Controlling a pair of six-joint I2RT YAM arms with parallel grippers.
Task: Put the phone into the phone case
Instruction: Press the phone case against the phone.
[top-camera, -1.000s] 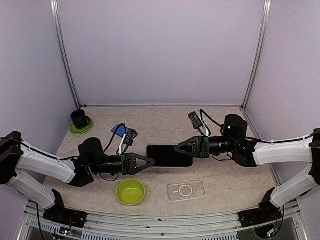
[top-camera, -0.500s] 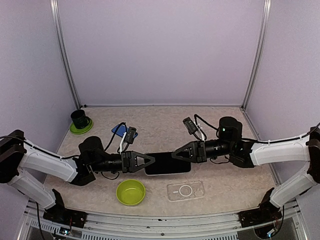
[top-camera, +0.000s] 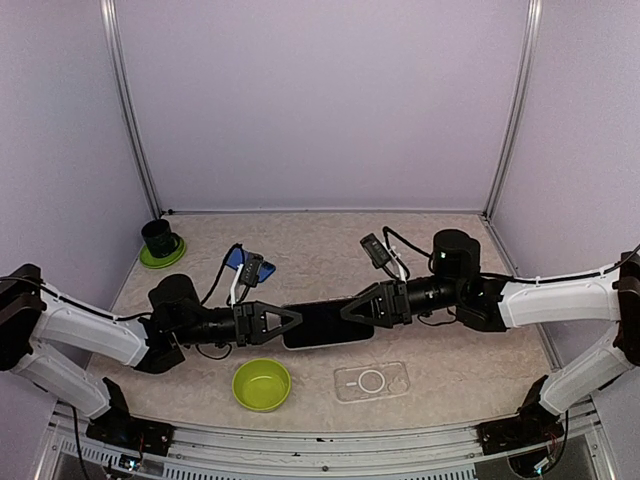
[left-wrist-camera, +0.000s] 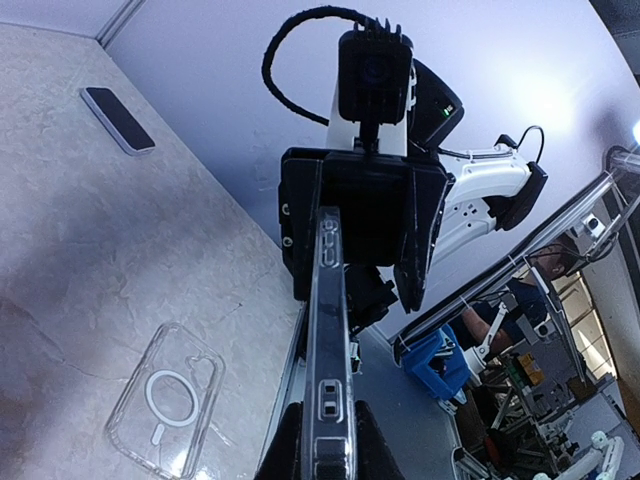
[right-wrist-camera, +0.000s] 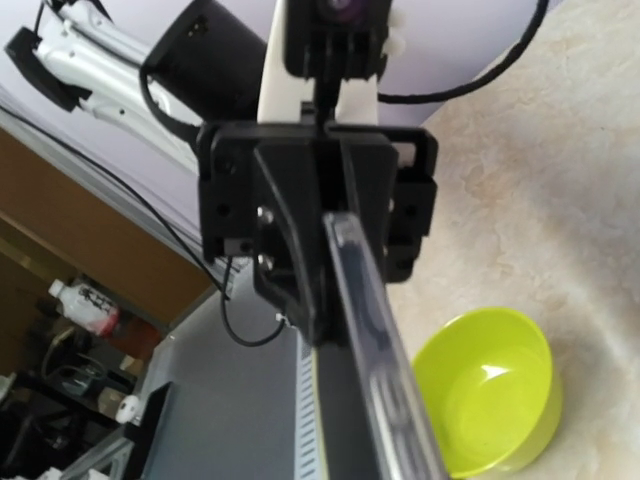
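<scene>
Across the middle of the worktop (top-camera: 330, 240), a near-unbroken bar: left claw (top-camera: 296, 320), phone (top-camera: 325, 326), right claw (top-camera: 348, 311), tip to tip, with no gap to pass between them. Open ground behind that bar up to the back wall (top-camera: 320, 100), save for a black cup (top-camera: 158, 236) on a green saucer (top-camera: 160, 256) in the far-left corner and a blue object (top-camera: 238, 258) close behind the bar. Less room in front: green bowl (top-camera: 261, 384) just in front of the left claw, clear phone case (top-camera: 372, 381) flat in front of the right claw, a bare strip between the 2. Bare worktop right of the case. Frame posts (top-camera: 136, 120) hemming both rear corners.
</scene>
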